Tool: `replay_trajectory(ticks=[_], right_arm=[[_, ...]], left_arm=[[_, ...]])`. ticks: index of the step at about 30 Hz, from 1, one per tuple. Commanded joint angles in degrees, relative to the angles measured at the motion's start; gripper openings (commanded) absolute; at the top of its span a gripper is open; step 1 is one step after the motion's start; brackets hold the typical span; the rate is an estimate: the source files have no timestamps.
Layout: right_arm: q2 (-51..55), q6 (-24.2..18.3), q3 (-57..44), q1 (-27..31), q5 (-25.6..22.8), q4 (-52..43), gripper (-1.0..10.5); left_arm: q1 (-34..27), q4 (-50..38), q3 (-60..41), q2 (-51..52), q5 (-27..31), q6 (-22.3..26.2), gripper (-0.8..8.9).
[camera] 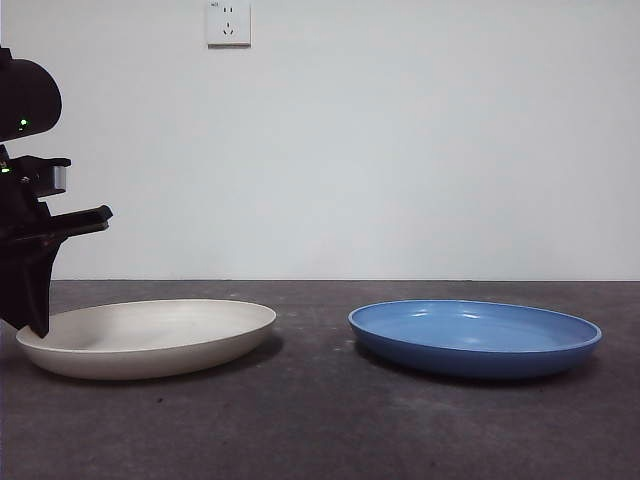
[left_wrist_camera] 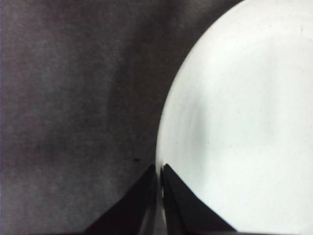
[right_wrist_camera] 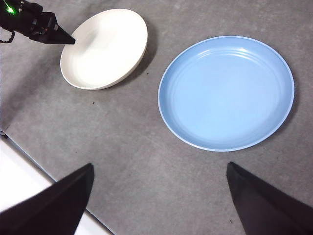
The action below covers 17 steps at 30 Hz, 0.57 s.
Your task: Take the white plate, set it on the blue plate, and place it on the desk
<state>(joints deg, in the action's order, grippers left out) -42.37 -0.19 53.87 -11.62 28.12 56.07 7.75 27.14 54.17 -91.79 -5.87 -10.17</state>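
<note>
The white plate [camera: 160, 335] lies flat on the desk [camera: 320, 420] at the left. My left gripper [camera: 38, 325] comes down at its outer left rim. In the left wrist view the two jaws of the left gripper [left_wrist_camera: 160, 169] stand almost together, shut on the rim of the white plate [left_wrist_camera: 244, 122]. The blue plate [camera: 475, 335] rests to the right, a hand's width away from the white one. My right gripper [right_wrist_camera: 159, 196] hangs open high above the desk [right_wrist_camera: 127, 147], looking down on the blue plate [right_wrist_camera: 226, 93], the white plate [right_wrist_camera: 105, 46] and the left gripper [right_wrist_camera: 71, 41].
A strip of bare desk separates the two plates. The desk's edge and a white surface beyond it [right_wrist_camera: 19, 181] show in the right wrist view. A wall socket [camera: 228, 22] sits on the white wall behind.
</note>
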Motion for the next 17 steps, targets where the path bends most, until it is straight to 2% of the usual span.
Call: replay_trajectory(ticks=[1,8,14,17], right_arm=[[-0.22,-0.22,1.22,-0.26,-0.09,-0.50,4.3],[-0.22,-0.22,1.22,-0.26,-0.11,-0.50,4.3],[-0.22,-0.20,1.22,-0.26,-0.11,-0.50,4.3],[-0.22,-0.20,1.22,-0.26,-0.13,-0.52,4.3]], left_arm=[[0.11,-0.63,1.07,-1.14,-0.17,-1.42,0.16],[0.00,-2.01,2.60,1.44,-8.44,-5.09,0.17],[1.75,-0.42,7.32,6.51,-9.51,-6.69,0.16],[3.02,0.17,10.14,8.04,-12.07,-7.52,0.17]])
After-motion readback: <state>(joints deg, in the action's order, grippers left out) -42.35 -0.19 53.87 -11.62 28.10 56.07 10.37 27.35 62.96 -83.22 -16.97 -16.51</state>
